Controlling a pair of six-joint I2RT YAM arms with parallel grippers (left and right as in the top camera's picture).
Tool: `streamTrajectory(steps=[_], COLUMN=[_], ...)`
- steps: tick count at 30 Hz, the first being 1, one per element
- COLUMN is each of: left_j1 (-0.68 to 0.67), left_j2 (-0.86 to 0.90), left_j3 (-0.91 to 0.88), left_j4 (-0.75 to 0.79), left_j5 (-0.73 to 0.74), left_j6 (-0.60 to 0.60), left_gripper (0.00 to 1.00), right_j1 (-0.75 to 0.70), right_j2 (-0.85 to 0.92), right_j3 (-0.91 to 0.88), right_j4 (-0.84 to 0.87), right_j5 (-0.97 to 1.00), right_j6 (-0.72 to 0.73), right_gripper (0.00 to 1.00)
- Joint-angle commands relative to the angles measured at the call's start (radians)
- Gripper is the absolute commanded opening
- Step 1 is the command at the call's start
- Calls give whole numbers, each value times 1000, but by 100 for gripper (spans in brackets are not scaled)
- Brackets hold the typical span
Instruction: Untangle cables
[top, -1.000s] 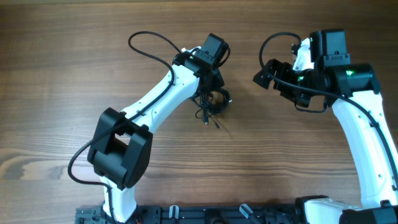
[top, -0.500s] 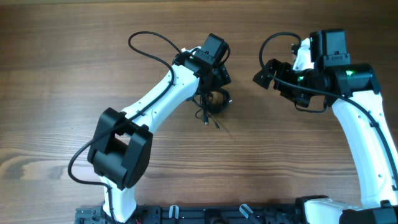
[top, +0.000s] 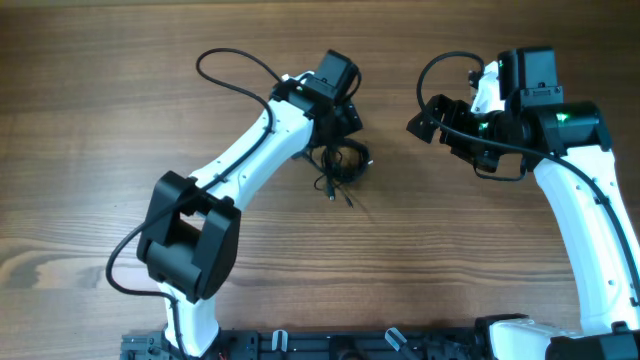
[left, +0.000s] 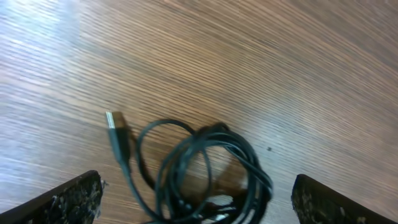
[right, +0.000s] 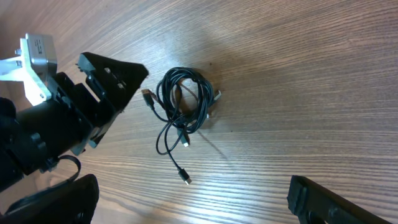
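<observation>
Cables (top: 342, 165): thin black cords, probably light and limp, coiled in a loose knot near the centre of the table (top: 100, 80). The free USB plug (left: 113, 120) at the coil's edge looks the best hold. Left gripper (top: 346, 120), spread wide, hovers at 12 o'clock. Right gripper (top: 425, 120), also spread, stands apart at 2 o'clock.

White left arm (top: 247, 157) and right arm (top: 580, 222), black joints and wiring, seemingly one green light (top: 562, 117).

The worktop (top: 100, 120) is warm brown wood with fine darker grain streaks. The cables (top: 340, 163) are black, one plug (left: 112, 119) tipped in silver. The left arm (top: 250, 160) and right arm (top: 580, 215) have white shells with black joints; the left gripper (top: 346, 120) and right gripper (top: 425, 116) are black, and a green light (top: 570, 117) glows on the right arm
</observation>
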Motion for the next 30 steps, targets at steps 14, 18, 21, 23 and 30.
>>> streamTrajectory(steps=[14,18,21,23,30], left_j1=[11,11,11,11,10], left_j2=[42,80,91,92,141], left_j3=[7,7,6,6,6], left_j4=[-27,-18,18,50,69], left_j5=[-42,11,10,10,22], left_j6=[-1,3,3,3,3], left_gripper=[61,61,45,36,32], right_j1=[1,-2,-2,-2,-1], right_j2=[8,8,8,8,8], right_j3=[-5,-5,-5,-5,-5], right_j4=[46,54,50,50,32], right_j5=[-13,39,82,93,65], right_j6=[203,202,202,202,206], right_gripper=[100,100,100,100,100])
